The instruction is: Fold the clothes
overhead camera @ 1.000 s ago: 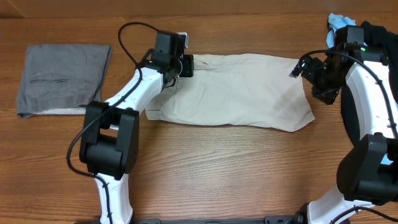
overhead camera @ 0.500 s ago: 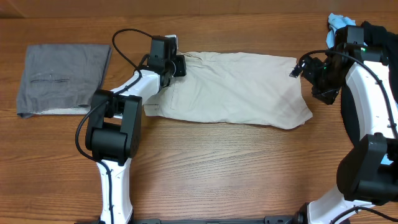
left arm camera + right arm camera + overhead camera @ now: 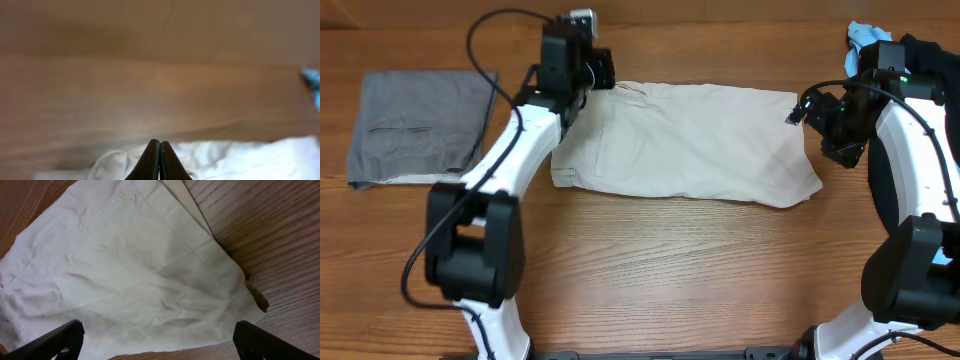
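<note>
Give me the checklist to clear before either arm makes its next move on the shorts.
1. Left gripper shut at the far left corner of the shorts: ok.
2. Fabric actually pinched between the left fingers: cannot tell; the wrist view shows bare table just beyond the closed tips, with cloth below them.
3. Right gripper open and over the right end of the shorts, nothing held: ok.
4. Layers lined up at that right end: not ok; a lower layer peeks out past the upper one.
5. Grey garment lying apart from the shorts, out of the fold's way: ok.
</note>
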You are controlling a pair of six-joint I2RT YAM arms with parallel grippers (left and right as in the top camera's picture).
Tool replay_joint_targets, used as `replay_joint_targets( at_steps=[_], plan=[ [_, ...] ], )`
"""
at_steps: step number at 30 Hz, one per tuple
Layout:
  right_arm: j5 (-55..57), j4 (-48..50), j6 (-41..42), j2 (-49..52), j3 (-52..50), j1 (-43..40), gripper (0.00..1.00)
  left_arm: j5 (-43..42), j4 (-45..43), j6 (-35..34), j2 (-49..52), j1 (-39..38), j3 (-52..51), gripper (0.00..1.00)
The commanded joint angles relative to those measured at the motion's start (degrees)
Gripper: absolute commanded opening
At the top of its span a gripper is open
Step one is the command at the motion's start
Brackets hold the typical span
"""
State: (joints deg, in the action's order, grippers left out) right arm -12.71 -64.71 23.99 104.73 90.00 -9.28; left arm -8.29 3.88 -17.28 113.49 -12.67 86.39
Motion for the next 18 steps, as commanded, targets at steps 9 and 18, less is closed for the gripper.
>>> replay_joint_targets(
  at_steps=[9, 18],
  plan=[
    [-0.5, 0.1, -0.2, -1.2, 0.8, -0.1, 1.0, 6.0, 8.9, -3.1, 6.8, 2.4, 0.0, 0.04],
    [-0.5, 0.1, -0.2, -1.2, 0.8, -0.1, 1.0, 5.9, 4.4, -5.0, 14.1, 4.5, 0.0, 0.04]
  ],
)
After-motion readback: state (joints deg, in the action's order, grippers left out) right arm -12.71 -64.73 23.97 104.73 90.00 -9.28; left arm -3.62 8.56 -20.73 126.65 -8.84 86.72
